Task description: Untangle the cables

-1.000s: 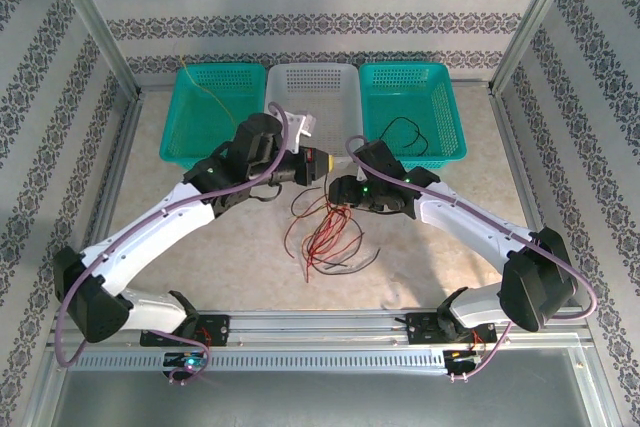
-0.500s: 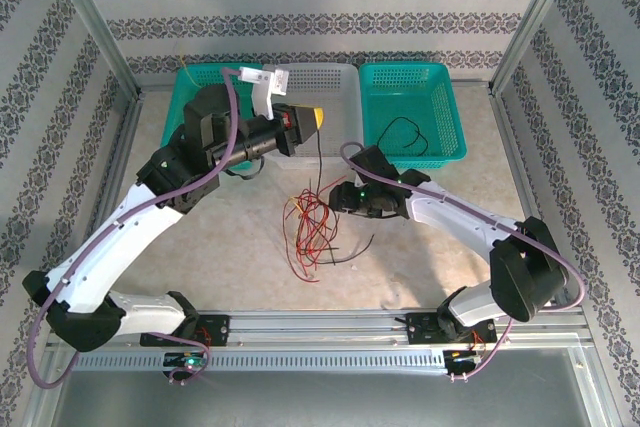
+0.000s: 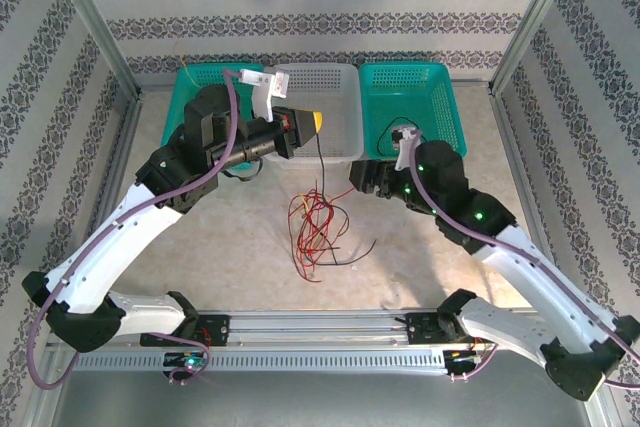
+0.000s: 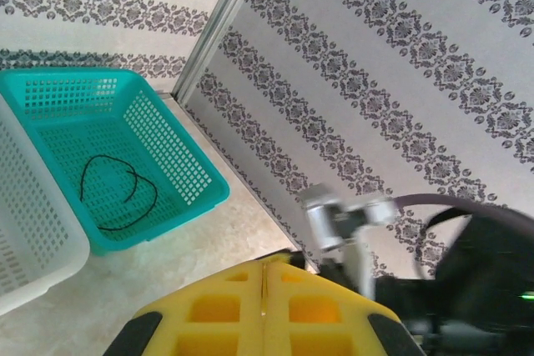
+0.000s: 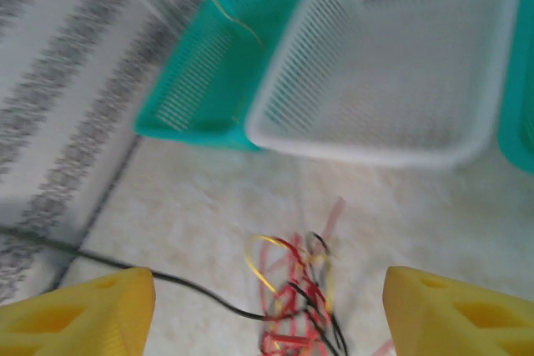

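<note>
A tangle of red, yellow and black cables (image 3: 315,227) lies on the table in front of the white basket (image 3: 345,152). My left gripper (image 3: 318,122) is raised over that basket's near edge, its yellow fingers (image 4: 317,306) pressed together. A thin black cable (image 3: 319,162) hangs from it down into the tangle. My right gripper (image 3: 358,177) hovers to the right of the tangle, open, with nothing between its fingers. In the right wrist view the tangle (image 5: 300,298) lies between the spread fingertips (image 5: 79,310), and the black cable (image 5: 167,281) runs off to the left.
A loose black cable (image 3: 400,132) lies coiled in the right teal basket (image 3: 445,147), and shows too in the left wrist view (image 4: 117,193). A yellow cable (image 3: 205,97) hangs over the left teal basket (image 3: 175,142). Metal frame posts and patterned walls enclose the table.
The left gripper rose toward the back with the black cable, then held still. The right arm pulled back to the right, away from the tangle, and its jaws widened.
</note>
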You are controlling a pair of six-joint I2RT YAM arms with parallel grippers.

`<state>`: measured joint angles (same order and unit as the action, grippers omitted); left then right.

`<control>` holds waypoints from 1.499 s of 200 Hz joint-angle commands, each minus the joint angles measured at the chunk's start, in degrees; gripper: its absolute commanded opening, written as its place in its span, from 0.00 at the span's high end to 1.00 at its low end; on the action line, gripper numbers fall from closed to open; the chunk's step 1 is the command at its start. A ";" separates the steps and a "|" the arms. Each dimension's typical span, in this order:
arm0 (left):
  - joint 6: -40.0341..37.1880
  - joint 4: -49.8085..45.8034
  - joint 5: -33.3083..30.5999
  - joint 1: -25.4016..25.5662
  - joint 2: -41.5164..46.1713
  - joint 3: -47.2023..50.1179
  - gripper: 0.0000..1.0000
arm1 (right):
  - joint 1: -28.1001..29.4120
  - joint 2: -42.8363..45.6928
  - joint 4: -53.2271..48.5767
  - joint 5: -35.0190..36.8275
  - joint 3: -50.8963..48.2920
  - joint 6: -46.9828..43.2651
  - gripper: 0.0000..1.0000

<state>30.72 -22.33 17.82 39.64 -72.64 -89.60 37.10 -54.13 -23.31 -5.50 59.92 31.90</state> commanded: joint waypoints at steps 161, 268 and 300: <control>4.74 3.65 6.01 -4.19 0.52 0.76 1.00 | 8.94 -11.04 7.20 -2.50 8.84 -10.81 0.28; 6.46 4.85 7.92 -7.57 3.62 2.00 1.00 | 9.28 -15.05 5.05 -0.50 11.21 -9.25 0.94; 6.96 5.83 6.14 -8.60 4.65 6.01 0.70 | 9.54 -13.71 2.33 1.36 15.41 -11.02 1.00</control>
<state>36.56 -18.79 24.91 31.92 -69.34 -86.39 45.91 -69.91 -19.97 -6.37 70.57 22.26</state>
